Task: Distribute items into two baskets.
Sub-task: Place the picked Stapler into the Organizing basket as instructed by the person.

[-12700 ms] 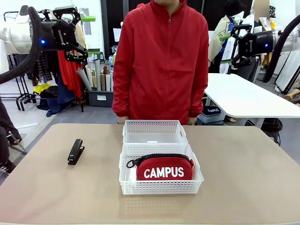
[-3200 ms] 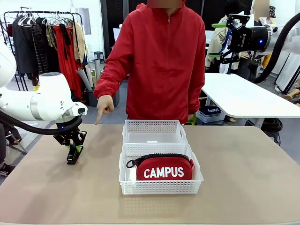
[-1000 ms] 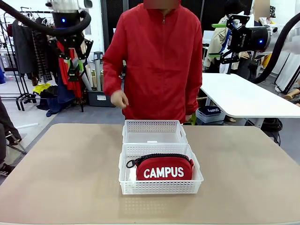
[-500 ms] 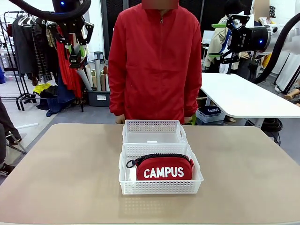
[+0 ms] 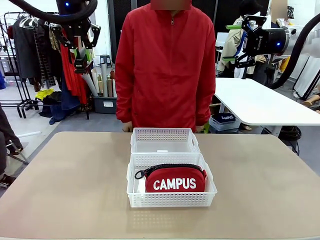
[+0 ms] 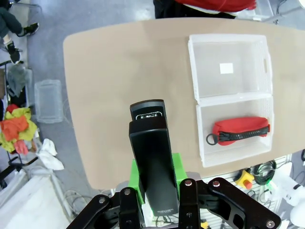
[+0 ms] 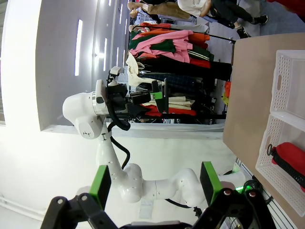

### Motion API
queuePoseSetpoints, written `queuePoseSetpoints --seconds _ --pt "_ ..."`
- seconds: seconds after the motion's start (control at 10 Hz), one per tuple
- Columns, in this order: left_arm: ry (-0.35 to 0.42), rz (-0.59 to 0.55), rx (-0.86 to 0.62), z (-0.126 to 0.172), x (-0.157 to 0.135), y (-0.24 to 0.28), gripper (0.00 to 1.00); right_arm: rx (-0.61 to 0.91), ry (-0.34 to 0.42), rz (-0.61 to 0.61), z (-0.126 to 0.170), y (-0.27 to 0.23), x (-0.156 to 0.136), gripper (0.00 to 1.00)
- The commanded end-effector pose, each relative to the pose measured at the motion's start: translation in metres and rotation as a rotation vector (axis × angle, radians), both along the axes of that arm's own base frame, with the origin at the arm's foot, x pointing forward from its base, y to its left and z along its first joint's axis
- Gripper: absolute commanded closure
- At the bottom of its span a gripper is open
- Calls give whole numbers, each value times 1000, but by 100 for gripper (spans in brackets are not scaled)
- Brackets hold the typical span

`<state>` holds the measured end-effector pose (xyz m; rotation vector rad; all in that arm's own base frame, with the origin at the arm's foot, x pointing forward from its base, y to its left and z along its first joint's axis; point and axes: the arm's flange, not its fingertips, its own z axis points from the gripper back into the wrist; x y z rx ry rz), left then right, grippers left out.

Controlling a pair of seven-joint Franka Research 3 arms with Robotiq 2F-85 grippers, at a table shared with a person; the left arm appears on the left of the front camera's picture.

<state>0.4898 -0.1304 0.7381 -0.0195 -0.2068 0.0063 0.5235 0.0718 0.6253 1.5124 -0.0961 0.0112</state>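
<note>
Two things are to be shared out here, and one is already home: the red CAMPUS pouch [image 5: 175, 181] stands upright in the near basket [image 5: 170, 199], zipper up, filling most of its width. The far basket [image 5: 165, 134], touching it on the person's side of the worktop [image 5: 60, 195], holds nothing but a small white label [image 6: 227, 68] — so I take it as the place meant for the second item. That item, the black stapler [image 6: 151, 157], hangs high at the left, clamped by one end between the left fingers [image 6: 136, 177], its other end pointing down at the worktop. My guess is the height is there to clear the basket walls on the way across. The right fingers [image 7: 209, 180] stand wide apart with nothing between them, parked high at the right, out of the way. The person [image 5: 167, 65] in the red jacket stands just behind the far basket.
</note>
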Motion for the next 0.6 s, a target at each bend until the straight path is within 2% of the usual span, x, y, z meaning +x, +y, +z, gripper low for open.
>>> queuePoseSetpoints --seconds 0.0,0.5 --pt "-3 9 2 2 -2 0 100 9 12 -2 3 1 -1 0" --pt "-3 9 2 2 -2 0 100 9 12 -2 3 1 -1 0"
